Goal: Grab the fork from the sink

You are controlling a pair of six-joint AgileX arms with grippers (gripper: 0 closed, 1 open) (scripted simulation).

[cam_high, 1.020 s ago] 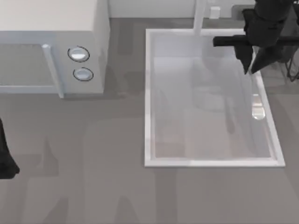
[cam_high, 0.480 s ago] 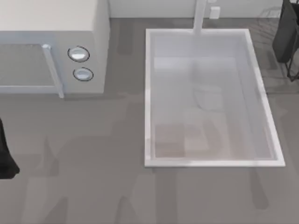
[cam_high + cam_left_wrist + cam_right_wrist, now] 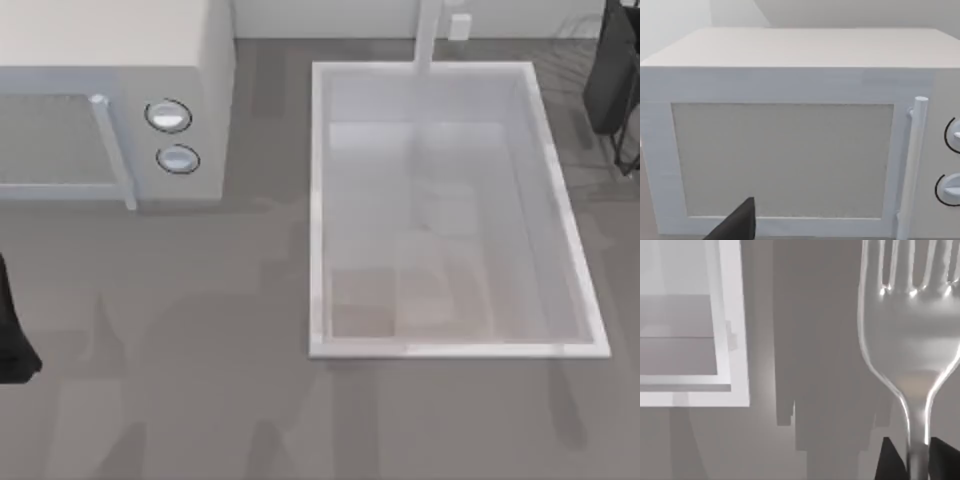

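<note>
Fork handle between right pincer fingers

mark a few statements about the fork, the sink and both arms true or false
1. The right gripper is shut on the fork. True: its two dark fingertips pinch the fork's neck in the right wrist view.
2. The fork lies on the bottom of the sink. False: it is held up in the right gripper, and the basin holds no fork in the top view.
3. The microwave stands to the left of the sink. True.
4. The left arm reaches over the sink. False: it sits at the table's left edge, facing the microwave.
5. The microwave door is open. False: it is closed.
</note>
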